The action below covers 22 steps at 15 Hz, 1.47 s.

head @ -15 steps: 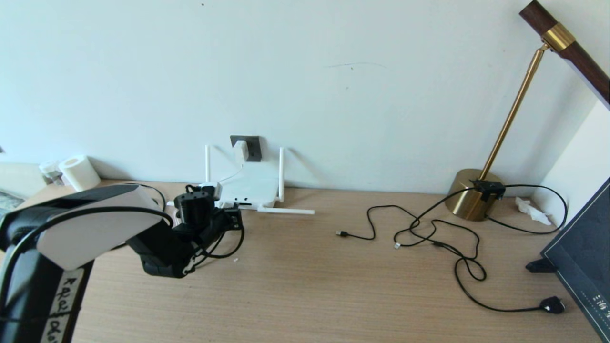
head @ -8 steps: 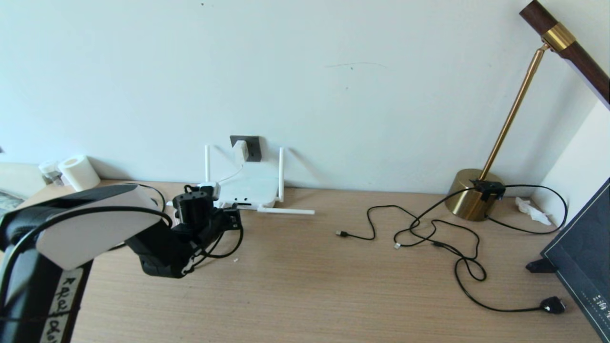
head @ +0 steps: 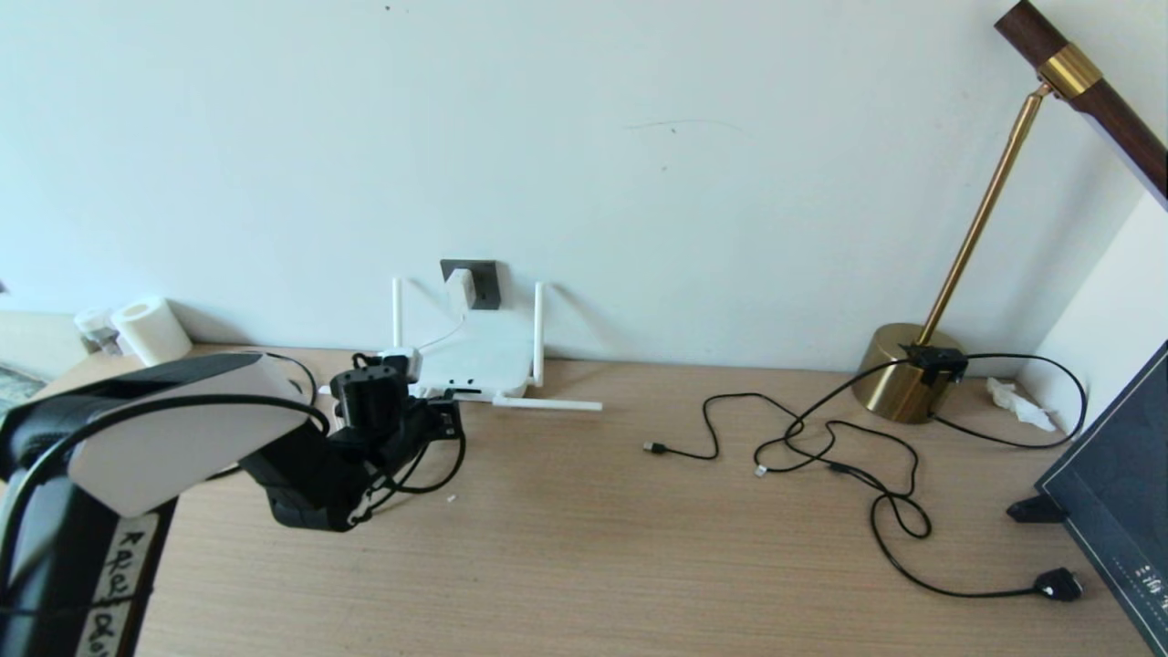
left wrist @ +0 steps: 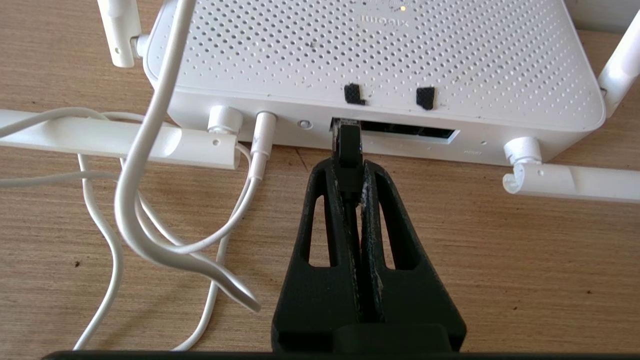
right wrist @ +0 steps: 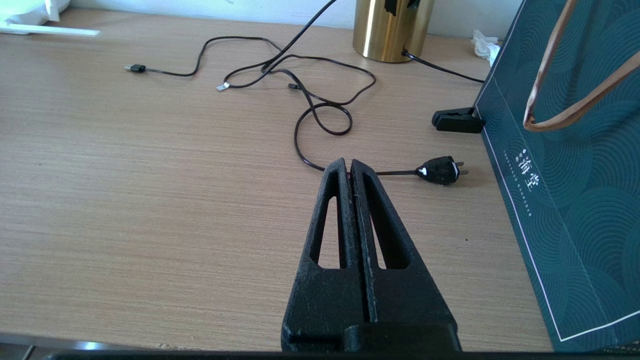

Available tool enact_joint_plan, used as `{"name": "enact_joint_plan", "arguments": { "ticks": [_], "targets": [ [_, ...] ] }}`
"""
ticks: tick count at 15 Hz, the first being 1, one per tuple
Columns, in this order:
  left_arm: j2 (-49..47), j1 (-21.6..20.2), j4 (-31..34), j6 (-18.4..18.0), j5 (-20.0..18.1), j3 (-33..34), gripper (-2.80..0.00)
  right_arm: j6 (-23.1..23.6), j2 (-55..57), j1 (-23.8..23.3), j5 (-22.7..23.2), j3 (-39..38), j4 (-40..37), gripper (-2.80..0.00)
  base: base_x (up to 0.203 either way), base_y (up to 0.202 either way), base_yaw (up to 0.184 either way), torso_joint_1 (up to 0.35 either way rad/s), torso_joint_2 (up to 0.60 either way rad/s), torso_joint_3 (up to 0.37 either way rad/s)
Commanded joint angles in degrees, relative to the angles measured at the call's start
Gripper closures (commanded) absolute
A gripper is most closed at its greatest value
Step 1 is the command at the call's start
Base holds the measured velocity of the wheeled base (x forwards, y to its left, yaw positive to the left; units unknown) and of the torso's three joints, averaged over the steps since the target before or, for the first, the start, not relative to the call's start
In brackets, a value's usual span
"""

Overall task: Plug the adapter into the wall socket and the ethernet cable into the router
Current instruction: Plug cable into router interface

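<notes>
The white router point(head: 479, 358) sits against the wall under the dark grey wall socket point(head: 489, 283). The white adapter point(head: 462, 288) is seated in that socket, and its thin white cord point(left wrist: 145, 165) runs down to the router's edge. My left gripper point(left wrist: 350, 167) is shut on the ethernet cable's black plug point(left wrist: 348, 146). The plug's tip is at the left end of the router's port row point(left wrist: 410, 132). In the head view the left gripper point(head: 447, 415) is at the router's front edge, with the black cable point(head: 453, 467) looping under it. My right gripper point(right wrist: 349, 164) is shut and empty over bare table.
Thin black USB cables point(head: 821, 447) and a black two-pin plug point(right wrist: 441, 170) sprawl at right, beside a brass lamp base point(head: 903, 370) and a dark teal bag point(right wrist: 575, 175). A router antenna point(left wrist: 575, 182) lies flat on the table. A paper roll point(head: 151, 328) stands far left.
My left gripper has hardly moved, still with the plug in it. Nothing else has moved.
</notes>
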<state>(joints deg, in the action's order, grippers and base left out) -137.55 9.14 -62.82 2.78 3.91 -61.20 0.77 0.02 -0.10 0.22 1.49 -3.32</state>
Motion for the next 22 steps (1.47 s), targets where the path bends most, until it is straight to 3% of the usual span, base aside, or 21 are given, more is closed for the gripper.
{"name": "enact_joint_plan", "arguments": {
  "ticks": [1,22],
  "targets": [
    [-0.18,0.00,-0.35,0.03,0.04,-0.17,0.00,0.02,-0.02,0.01,0.04,0.01,-0.01,0.00,0.000,0.000,0.000,0.000,0.00,0.000],
    [-0.62,0.17,1.03,0.03,0.04,-2.26,0.00,0.02,-0.02,0.01,0.04,0.01,-0.01,0.00,0.000,0.000,0.000,0.000,0.00,0.000]
  ]
}}
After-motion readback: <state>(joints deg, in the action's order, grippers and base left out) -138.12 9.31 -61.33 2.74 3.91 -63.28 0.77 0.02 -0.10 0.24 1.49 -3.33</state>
